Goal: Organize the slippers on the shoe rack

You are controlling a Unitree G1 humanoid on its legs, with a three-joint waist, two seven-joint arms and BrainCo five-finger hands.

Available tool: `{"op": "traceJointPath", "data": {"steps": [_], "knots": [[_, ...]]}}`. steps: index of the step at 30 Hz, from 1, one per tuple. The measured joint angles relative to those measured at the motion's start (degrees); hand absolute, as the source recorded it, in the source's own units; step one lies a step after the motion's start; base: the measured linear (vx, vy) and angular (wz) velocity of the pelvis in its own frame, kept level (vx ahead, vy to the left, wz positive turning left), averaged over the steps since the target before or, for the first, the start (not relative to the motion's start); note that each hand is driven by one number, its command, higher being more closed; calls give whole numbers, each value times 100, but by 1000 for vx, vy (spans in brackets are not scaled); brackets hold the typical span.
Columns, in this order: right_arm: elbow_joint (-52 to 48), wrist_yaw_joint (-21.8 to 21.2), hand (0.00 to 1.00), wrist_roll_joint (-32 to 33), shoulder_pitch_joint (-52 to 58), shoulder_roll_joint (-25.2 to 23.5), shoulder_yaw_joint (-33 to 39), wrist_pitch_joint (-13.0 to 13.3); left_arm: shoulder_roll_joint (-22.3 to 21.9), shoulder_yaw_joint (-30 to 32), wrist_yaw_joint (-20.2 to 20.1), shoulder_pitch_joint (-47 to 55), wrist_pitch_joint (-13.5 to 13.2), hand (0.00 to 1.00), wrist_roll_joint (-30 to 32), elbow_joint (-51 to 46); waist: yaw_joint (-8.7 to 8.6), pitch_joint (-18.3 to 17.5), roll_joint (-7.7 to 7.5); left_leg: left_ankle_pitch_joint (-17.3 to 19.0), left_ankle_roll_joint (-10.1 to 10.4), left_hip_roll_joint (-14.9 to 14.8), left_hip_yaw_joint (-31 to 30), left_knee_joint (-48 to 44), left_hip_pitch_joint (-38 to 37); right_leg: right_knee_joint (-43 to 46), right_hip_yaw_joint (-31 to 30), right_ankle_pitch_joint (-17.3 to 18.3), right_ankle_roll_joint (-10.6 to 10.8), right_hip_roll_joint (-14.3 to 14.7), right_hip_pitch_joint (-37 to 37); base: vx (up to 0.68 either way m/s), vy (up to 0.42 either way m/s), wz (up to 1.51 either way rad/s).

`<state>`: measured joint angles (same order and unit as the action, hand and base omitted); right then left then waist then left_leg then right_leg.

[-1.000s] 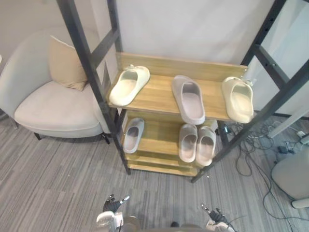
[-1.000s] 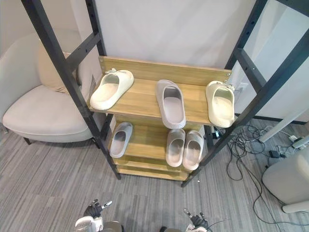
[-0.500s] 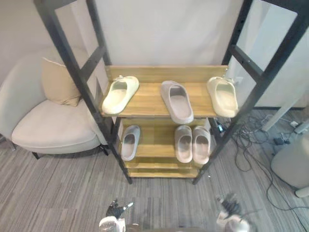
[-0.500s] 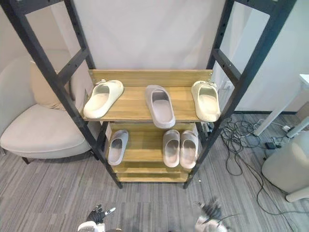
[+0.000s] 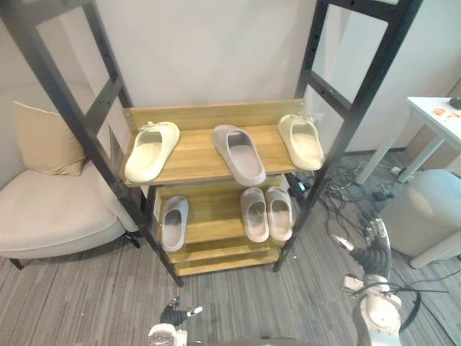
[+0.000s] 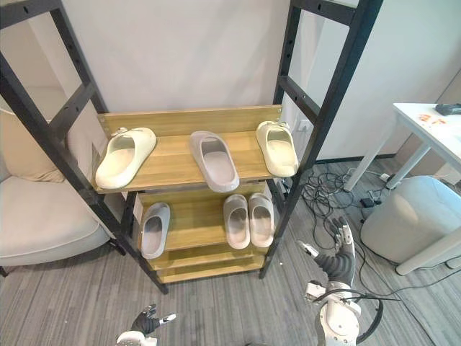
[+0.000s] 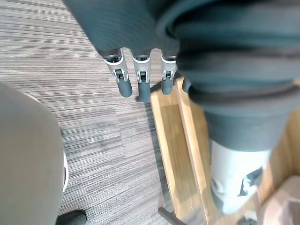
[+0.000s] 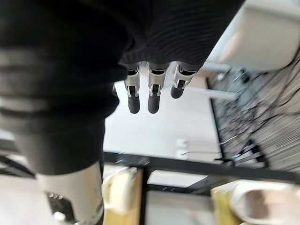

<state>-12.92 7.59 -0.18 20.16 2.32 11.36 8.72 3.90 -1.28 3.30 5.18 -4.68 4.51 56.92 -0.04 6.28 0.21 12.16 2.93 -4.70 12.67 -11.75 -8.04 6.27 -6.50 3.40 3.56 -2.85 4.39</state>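
Right now all the slippers lie on the shoe rack [image 5: 198, 148], and neither robot hand grasps one. On the top shelf the left cream slipper [image 5: 151, 150] sits angled at one end and the right cream slipper [image 5: 300, 141] at the other. The middle grey slipper [image 5: 239, 153] lies between them, its heel over the front edge, so the cream pair is split. Below, a lone grey slipper [image 5: 173, 222] lies well apart from a matched pair [image 5: 266, 213] set side by side. Likely the two stray greys belong together.

The right robot hand [image 5: 375, 252] is lifted beside the rack's lower right corner, fingers straight and released, seemingly ready to reach in. The left robot hand [image 5: 175, 314] hangs low near the floor, fingers relaxed and empty.

The slanted front post [image 5: 336, 144] stands between the right robot hand and the nearest cream slipper. Cables [image 5: 346, 194] trail on the floor beside the rack, with a pouf [image 5: 421, 216] near them. An armchair [image 5: 50, 209] crowds the rack's left side.
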Motion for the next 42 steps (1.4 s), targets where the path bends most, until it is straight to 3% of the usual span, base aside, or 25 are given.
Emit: {"op": "traceJointPath", "data": {"steps": [9, 18, 22, 33, 42], "knots": [[-430, 17, 0, -153, -828, 399, -513, 249, -8, -210, -30, -51, -111, 0, 5, 113, -4, 36, 126, 39, -114, 163, -516, -165, 216, -12, 236, 69, 7, -145, 88, -47, 10, 19], [-334, 270, 0, -261, -1808, 933, -503, 256, 29, -201, -112, -121, -117, 0, 2, 112, 40, 129, 122, 34, -112, 213, -858, -249, 413, -84, 465, 58, 17, -141, 169, 40, -9, 19], [417, 466, 0, -268, -2489, 1435, -491, 186, 46, -206, -116, -137, -118, 0, -4, 112, 60, 124, 116, 30, -108, 238, -966, -241, 609, -193, 571, 50, 23, -155, 54, 26, -2, 10], [2092, 638, 0, -266, -3729, 2134, -764, -84, 106, -195, -92, -214, -120, 0, -145, 102, 150, 182, 65, 13, -99, 240, -1217, -189, 797, -267, 618, -11, -38, -124, -37, 59, -1, 11], [2946, 675, 0, -214, -4617, 2299, -993, -153, 99, -70, -76, -216, -126, 0, -248, 96, 189, 226, 36, -253, -115, 287, -1402, 161, 796, -428, 652, -214, -68, -149, -41, -14, -4, 12]]}}
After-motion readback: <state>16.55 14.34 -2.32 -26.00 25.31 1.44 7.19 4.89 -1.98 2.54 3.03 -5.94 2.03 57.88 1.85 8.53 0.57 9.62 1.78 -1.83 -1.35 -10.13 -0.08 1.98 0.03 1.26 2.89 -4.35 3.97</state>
